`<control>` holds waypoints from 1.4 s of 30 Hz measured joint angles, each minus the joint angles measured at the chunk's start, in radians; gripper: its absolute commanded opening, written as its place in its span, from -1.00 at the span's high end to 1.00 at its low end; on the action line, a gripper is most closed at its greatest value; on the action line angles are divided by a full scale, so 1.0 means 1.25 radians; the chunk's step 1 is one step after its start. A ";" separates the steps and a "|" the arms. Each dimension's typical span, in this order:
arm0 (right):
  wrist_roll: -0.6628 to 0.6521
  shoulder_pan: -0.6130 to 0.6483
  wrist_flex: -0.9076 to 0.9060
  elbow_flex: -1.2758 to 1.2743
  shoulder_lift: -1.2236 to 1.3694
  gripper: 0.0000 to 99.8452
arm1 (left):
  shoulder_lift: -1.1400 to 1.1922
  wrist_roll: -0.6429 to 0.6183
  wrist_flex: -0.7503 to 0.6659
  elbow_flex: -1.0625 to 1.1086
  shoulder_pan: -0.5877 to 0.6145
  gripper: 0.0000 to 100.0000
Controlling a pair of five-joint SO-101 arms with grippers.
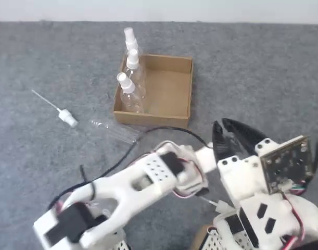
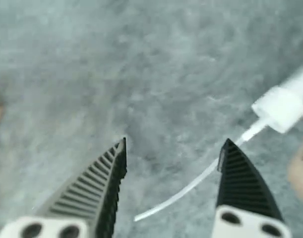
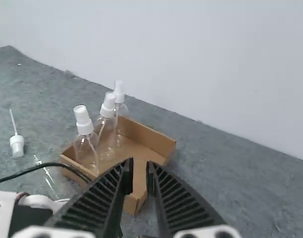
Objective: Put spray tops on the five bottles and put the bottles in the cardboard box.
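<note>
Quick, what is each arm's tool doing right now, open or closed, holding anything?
Left tool: open, empty, over a loose spray top.
Right tool: nearly closed, holding nothing.

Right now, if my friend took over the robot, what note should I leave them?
Left gripper: open, over a loose spray top on the carpet.
Right gripper: almost shut, empty, pointing toward the cardboard box.
Done: three topped bottles stand in the box.
To do: a bare bottle lies on the carpet beside the box, a second spray top farther out. Top the bare bottle, then box it.
</note>
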State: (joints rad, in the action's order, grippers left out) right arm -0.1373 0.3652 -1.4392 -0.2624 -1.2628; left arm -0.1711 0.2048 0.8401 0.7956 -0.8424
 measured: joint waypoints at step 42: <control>0.000 -0.036 0.043 -0.093 0.001 0.97 | 0.432 0.108 0.257 -0.496 -0.152 0.86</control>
State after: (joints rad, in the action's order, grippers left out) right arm -0.1373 0.3207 -1.3855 -0.3790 -1.2612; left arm 0.3690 0.3399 1.1607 0.1757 -1.0326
